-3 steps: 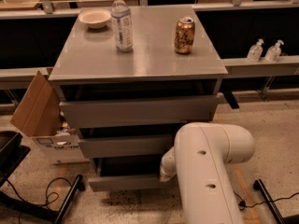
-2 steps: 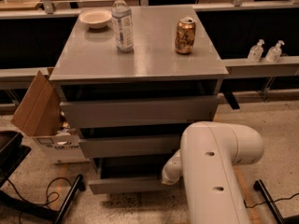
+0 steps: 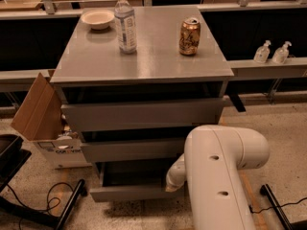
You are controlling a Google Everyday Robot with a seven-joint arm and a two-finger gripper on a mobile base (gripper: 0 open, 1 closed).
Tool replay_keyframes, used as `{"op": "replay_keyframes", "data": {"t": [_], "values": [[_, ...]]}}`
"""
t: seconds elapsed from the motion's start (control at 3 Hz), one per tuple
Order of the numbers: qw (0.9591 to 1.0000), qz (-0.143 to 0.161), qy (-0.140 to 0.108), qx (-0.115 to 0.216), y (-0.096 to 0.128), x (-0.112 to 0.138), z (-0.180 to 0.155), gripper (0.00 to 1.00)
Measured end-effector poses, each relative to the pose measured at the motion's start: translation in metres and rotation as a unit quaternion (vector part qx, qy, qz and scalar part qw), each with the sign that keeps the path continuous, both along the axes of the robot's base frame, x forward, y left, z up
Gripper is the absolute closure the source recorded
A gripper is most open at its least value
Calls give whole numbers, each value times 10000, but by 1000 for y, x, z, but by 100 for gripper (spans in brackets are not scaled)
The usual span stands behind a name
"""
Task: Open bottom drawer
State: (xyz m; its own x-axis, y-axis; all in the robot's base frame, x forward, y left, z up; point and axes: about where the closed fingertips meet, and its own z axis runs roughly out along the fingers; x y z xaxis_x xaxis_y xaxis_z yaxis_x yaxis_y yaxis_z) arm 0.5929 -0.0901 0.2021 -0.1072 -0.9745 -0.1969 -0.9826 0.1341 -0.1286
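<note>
Bottom drawer point(image 3: 134, 192) stands partly out; gripper point(image 3: 173, 180) at its right front, behind arm point(image 3: 221, 176); gripper about half open.

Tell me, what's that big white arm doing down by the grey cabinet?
A robot arm is working the bottom drawer of the grey cabinet. Its gripper sits at the right end of that drawer's front, mostly hidden by the arm. The drawer stands partly pulled out, its interior showing.
</note>
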Motion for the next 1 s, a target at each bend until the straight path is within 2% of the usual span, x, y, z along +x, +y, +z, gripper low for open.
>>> {"op": "replay_keyframes", "data": {"t": [0.67,1.0], "values": [[10000,7,23,0,1,-2,-2,7],[10000,-3,67,-14,0,-6,-7,0]]}}
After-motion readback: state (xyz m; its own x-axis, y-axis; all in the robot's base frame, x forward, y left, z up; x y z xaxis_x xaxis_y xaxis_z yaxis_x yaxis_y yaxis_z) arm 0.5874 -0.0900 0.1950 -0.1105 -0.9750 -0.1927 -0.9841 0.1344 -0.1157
